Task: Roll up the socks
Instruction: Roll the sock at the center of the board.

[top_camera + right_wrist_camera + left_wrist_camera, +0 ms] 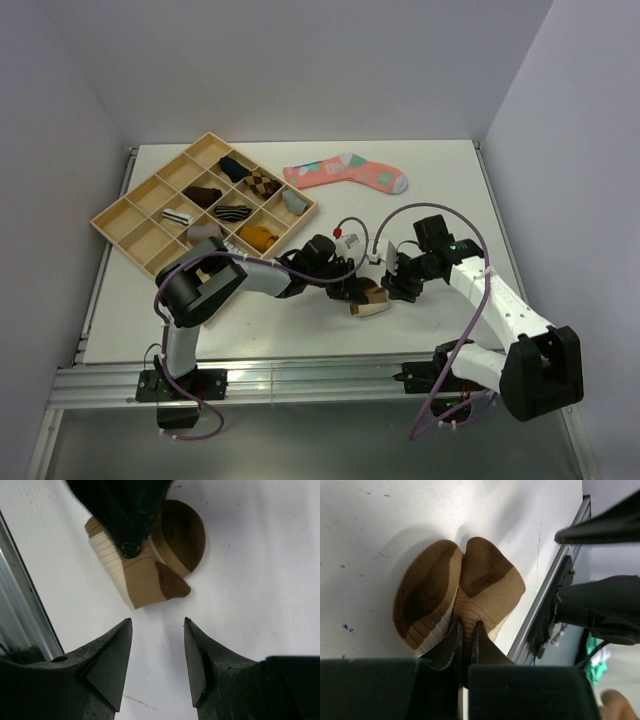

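A white counter (pixel 440 190) between pale lilac walls carries everything we see. Nearest us runs the metal rail (pixel 300 380) with both arm bases on it.

Just beyond it, near the counter's middle, lies the brown sock (pixel 370 305), bundled into a short, stubby roll. The left gripper (pixel 466 630) has its fingers drawn narrow, pinching a fold of the roll between them. From its wrist camera we look at two rounded, dark-brown-patched lobes bulging away from the fingers. The right gripper (pixel 156 625) stands just beside the roll without touching it, fingers spread with bare counter between them. In the right wrist view the roll's long axis runs toward that gripper, with the pale tan banded end and a brown flap facing it and the dark rounded end pointing away. One black left finger crosses in front and hides part of the roll.

Farther back on the left sits a wooden tray (pixel 125 215), set diagonally, with rolled socks (pixel 233 212) in several compartments. Beyond it to the right, a coral-pink sock (pixel 345 172) lies flat, well apart from the arms.
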Tool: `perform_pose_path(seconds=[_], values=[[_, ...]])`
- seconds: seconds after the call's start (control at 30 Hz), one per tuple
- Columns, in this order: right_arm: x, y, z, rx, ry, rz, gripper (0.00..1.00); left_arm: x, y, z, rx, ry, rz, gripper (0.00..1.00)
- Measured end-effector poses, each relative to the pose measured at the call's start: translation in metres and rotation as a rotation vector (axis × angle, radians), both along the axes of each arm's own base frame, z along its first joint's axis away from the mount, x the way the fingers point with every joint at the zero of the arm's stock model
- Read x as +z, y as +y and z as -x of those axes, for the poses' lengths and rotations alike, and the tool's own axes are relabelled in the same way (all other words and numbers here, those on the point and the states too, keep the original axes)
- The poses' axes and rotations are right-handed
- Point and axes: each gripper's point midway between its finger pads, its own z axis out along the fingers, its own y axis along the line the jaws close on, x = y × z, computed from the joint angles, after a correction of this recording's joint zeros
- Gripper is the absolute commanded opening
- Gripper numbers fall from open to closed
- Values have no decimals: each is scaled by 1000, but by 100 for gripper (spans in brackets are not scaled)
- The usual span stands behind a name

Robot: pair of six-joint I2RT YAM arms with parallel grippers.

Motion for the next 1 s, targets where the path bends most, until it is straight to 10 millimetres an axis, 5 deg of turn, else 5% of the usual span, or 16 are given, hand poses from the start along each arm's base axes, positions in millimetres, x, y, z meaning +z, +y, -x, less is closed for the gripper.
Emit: perform_pose_path(seconds=[0.37,0.87,1.0], values=[[-19,21,26,235,-59,10,58,-4,6,-6,-81,185,-33,0],[-44,35,25,327,-64,110,56,-6,11,-3,-119,241,-50,0],[-50,36,23,325,-48,127,48,-5,11,-3,-123,250,-49,0]])
